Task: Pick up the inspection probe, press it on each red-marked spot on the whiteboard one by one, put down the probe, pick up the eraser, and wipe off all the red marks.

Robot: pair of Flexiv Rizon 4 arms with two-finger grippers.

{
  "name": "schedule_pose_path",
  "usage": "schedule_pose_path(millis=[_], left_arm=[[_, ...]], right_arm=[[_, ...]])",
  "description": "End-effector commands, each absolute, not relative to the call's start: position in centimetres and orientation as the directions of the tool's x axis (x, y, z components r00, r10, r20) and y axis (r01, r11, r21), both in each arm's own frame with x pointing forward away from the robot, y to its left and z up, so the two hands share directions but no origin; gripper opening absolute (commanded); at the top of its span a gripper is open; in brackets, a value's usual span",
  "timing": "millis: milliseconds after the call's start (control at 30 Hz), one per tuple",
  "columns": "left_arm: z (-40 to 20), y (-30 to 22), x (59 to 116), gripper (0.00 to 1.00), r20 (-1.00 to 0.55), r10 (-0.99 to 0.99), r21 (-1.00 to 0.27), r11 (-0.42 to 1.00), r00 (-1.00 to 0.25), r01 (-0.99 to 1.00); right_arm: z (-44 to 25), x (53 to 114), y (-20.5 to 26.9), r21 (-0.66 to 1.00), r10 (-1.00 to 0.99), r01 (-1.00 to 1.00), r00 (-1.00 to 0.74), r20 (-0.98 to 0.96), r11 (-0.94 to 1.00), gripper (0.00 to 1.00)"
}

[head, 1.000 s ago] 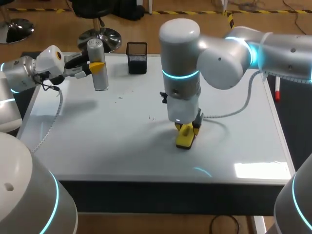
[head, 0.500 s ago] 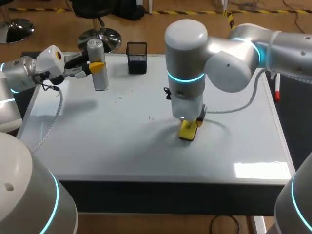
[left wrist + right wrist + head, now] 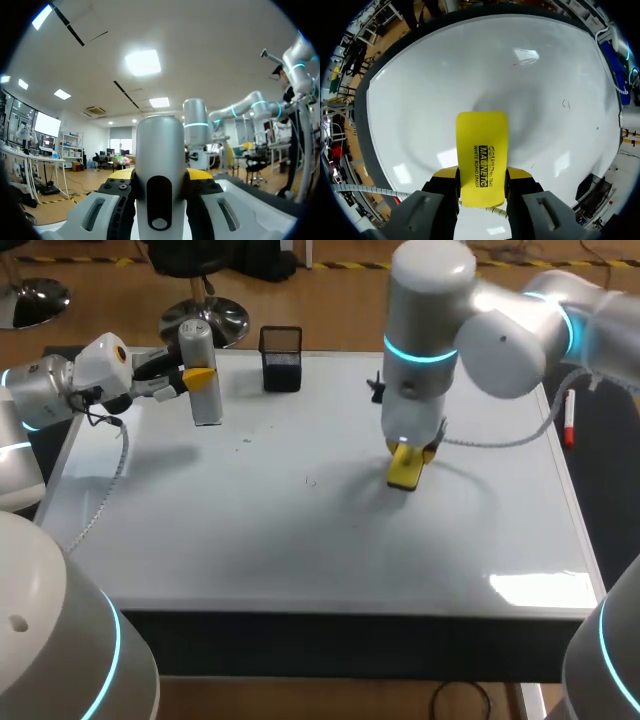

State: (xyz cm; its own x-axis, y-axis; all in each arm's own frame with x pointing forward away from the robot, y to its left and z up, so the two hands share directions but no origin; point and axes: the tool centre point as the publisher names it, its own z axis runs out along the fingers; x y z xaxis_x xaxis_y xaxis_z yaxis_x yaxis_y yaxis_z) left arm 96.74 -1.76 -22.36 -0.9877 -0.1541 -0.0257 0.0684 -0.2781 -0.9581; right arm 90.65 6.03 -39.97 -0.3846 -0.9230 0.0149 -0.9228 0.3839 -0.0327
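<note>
Over the last second the right gripper (image 3: 405, 452) carried the eraser (image 3: 404, 472) back and rightward across the whiteboard (image 3: 250, 530). Its fingers clamped the eraser's sides. The left gripper (image 3: 197, 375) gripped the probe (image 3: 204, 390), upright, back-left. A faint red mark (image 3: 565, 103) lay unwiped. Judgement: keep the pad flat and sweep over it.

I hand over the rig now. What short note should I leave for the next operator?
Left tool: shut on the probe, held above the far left part of the whiteboard.
Right tool: shut on the eraser, low on the whiteboard, right of middle.
Done: eraser picked up. Probe not yet put down.
Left: a faint red mark shows ahead of the eraser; wipe it, check for others.
</note>
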Motion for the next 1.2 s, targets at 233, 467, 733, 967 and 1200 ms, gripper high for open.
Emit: schedule_pose_path(millis=[233,467,733,967,1200], left_arm=[[-22.3,-1.8,96.7,0.00,-0.027,-0.156,-0.958,-0.278,-0.987,0.070],[-22.3,-1.8,96.7,0.00,-0.027,-0.156,-0.958,-0.278,-0.987,0.070],[-22.3,-1.8,96.7,0.00,-0.027,-0.156,-0.958,-0.278,-0.987,0.070],[-22.3,-1.8,96.7,0.00,-0.027,-0.156,-0.958,-0.278,-0.987,0.070],[-22.3,-1.8,96.7,0.00,-0.027,-0.156,-0.958,-0.278,-0.987,0.070]], right_arm=[[-40.0,98.4,2.1,0.037,-0.934,-0.933,-0.357,0.017,0.357,0.00],[-40.3,103.4,0.2,0.066,-0.931,-0.929,-0.363,0.022,0.364,0.00],[-39.9,108.7,-0.3,0.082,-0.925,-0.923,-0.379,-0.018,0.376,0.00],[-39.4,112.2,1.5,0.084,-0.934,-0.933,-0.355,-0.036,0.351,0.00],[-38.4,114.2,4.0,0.068,-0.951,-0.951,-0.305,-0.047,0.302,0.00]])
